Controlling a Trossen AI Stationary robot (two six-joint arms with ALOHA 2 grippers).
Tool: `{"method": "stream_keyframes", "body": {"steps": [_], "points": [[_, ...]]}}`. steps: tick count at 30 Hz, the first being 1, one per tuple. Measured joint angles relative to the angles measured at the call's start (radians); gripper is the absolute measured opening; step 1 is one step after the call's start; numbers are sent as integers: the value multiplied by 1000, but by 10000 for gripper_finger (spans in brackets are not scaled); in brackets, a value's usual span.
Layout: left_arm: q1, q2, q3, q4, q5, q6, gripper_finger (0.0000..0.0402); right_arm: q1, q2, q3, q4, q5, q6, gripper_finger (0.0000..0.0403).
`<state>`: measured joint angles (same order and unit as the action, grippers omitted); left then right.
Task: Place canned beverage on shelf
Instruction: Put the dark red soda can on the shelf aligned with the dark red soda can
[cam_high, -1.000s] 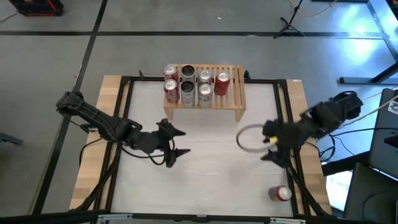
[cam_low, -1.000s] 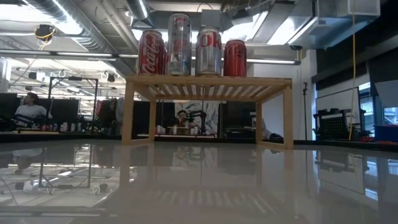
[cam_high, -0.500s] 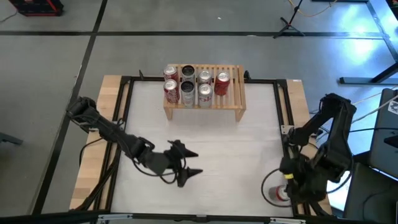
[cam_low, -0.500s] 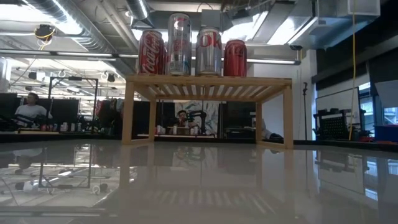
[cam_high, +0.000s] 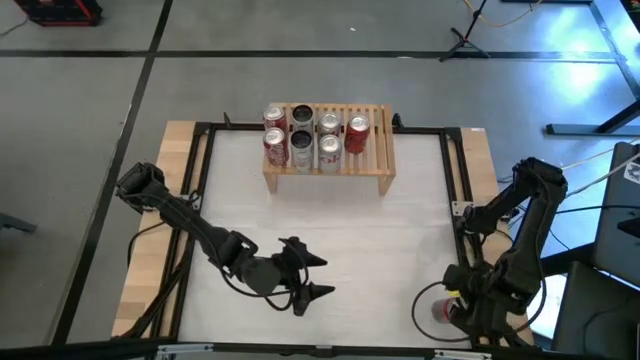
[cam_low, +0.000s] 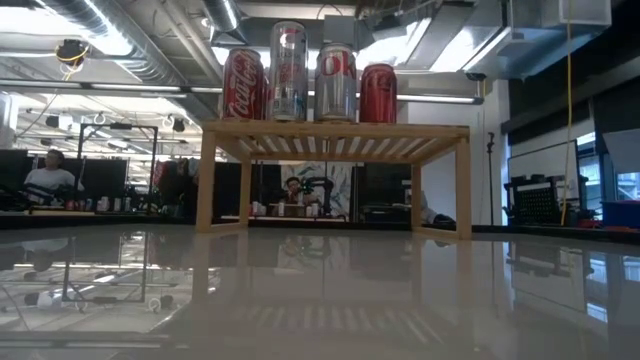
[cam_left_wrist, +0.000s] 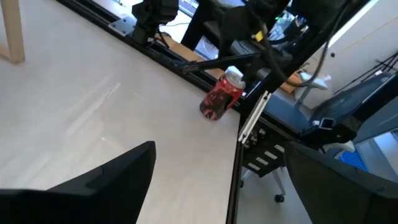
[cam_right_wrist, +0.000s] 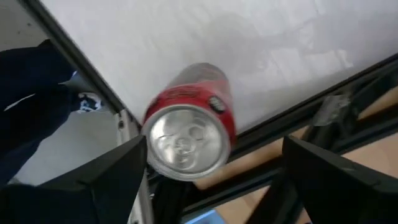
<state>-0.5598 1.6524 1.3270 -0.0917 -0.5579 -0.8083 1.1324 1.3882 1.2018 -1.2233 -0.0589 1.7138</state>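
Observation:
A red can (cam_right_wrist: 189, 127) stands upright on the white table near its near right corner; it also shows in the left wrist view (cam_left_wrist: 221, 99) and the high view (cam_high: 437, 311). My right gripper (cam_right_wrist: 212, 149) is open right above it, pointing down, one finger on either side of the can's top, apart from it. My left gripper (cam_high: 314, 278) is open and empty over the table's near middle, pointing toward the can. The light-wood shelf (cam_high: 372, 150) stands at the far middle on its side legs (cam_low: 205, 180), with several cans on its slatted top.
The cans (cam_high: 300, 138) fill the shelf's left and middle; its right end (cam_high: 380, 125) is bare slats. A black frame rail (cam_right_wrist: 292, 118) runs along the table's edge close to the red can. People sit in the room beyond (cam_low: 45, 175).
My right gripper has gone from the table's right middle toward the near edge, tipped to point down, and now stands over the red can. My left gripper has gone toward the near edge and toward the right. The can has stayed in place.

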Motion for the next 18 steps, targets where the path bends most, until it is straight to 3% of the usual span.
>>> {"method": "stream_keyframes", "body": {"steps": [18], "points": [[5,0,0,-5,56,-1,351,0,121,0,73,-22,10,360]]}}
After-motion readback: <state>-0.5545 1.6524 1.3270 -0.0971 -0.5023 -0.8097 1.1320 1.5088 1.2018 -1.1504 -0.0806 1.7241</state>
